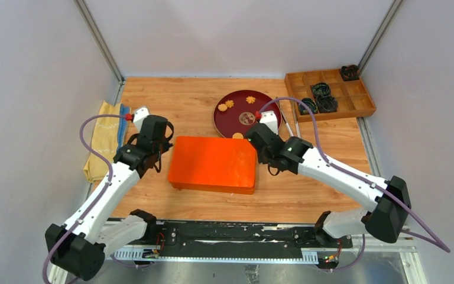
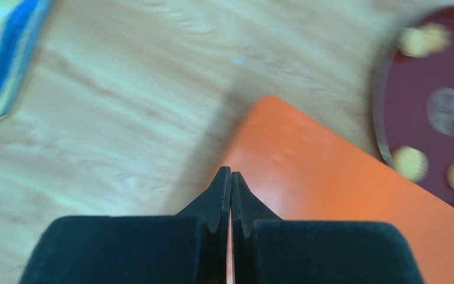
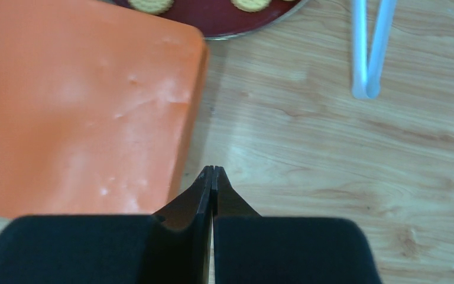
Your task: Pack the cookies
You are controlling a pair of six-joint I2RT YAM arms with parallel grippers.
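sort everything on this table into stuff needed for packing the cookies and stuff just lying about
For the job:
- small golden cookies
- dark red round plate holding them
- flat orange rectangular box, probably the pack

Lying about:
- yellow folded cloth with a blue stripe
- wooden compartment tray
- black coiled rings in that tray
- pale tongs beside the plate, possibly a tool

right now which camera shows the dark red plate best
The top external view: most of the plate shows, with cookies on it. The left wrist view gives a blurred part at its right edge; the right wrist view only a sliver of rim at the top.
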